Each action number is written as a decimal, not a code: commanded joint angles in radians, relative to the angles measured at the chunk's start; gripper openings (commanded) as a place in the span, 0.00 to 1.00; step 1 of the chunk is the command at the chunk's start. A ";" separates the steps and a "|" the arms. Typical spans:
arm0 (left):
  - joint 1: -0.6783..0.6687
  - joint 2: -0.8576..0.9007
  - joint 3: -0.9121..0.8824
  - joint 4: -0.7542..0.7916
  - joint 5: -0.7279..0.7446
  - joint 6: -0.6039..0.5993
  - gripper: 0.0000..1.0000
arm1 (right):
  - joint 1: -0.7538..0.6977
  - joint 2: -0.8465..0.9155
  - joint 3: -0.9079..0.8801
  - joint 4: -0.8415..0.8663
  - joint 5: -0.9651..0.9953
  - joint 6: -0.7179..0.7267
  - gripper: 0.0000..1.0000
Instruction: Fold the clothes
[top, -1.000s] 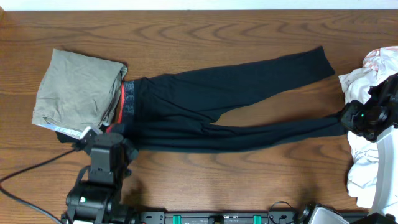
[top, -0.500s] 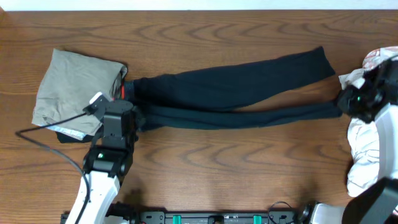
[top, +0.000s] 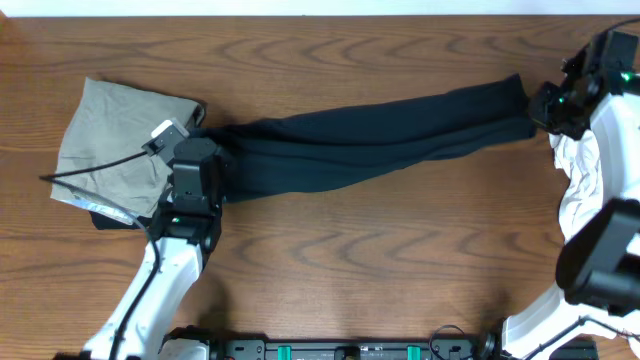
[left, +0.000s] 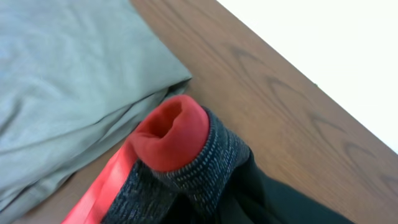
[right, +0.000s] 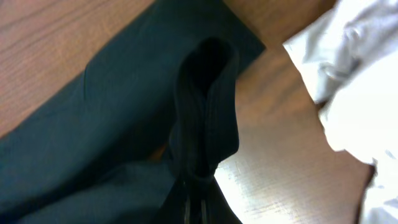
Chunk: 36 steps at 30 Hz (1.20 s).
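From overhead, I am holding the black trousers (top: 360, 150) stretched lengthwise across the table (top: 350, 280), and I judge the pull from both ends is meant to lay one leg flat over the other for a lengthwise fold; the left gripper (top: 212, 152) is pinching the waist end right beside the khaki garment (top: 115, 150), while the right gripper (top: 540, 108) is pinching the end of one leg near the white fabrics (top: 585, 190); in the left wrist view, the grey waistband (left: 193, 171) with its orange-red edge (left: 168, 134) is bunching into a roll in front of the camera, lifted off the wood, so I am reading the jaws, hidden below the frame, as clamped fully together on it; the khaki garment is lying just beside it, not caught as far as I can tell; in the right wrist view, a dark hem (right: 205, 106) is standing up in a loop straight from the bottom edge, where the jaws are squeezing tight on the cloth, with the white fabric lying apart to the right.
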 joint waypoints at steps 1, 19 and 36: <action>0.006 0.050 0.022 0.066 -0.027 0.045 0.06 | 0.010 0.058 0.064 -0.008 0.004 0.032 0.01; 0.006 0.218 0.022 0.254 -0.027 0.045 0.06 | 0.011 0.129 0.081 0.081 0.023 0.088 0.01; 0.006 0.329 0.022 0.368 -0.027 0.045 0.06 | 0.057 0.200 0.081 0.200 -0.025 -0.127 0.27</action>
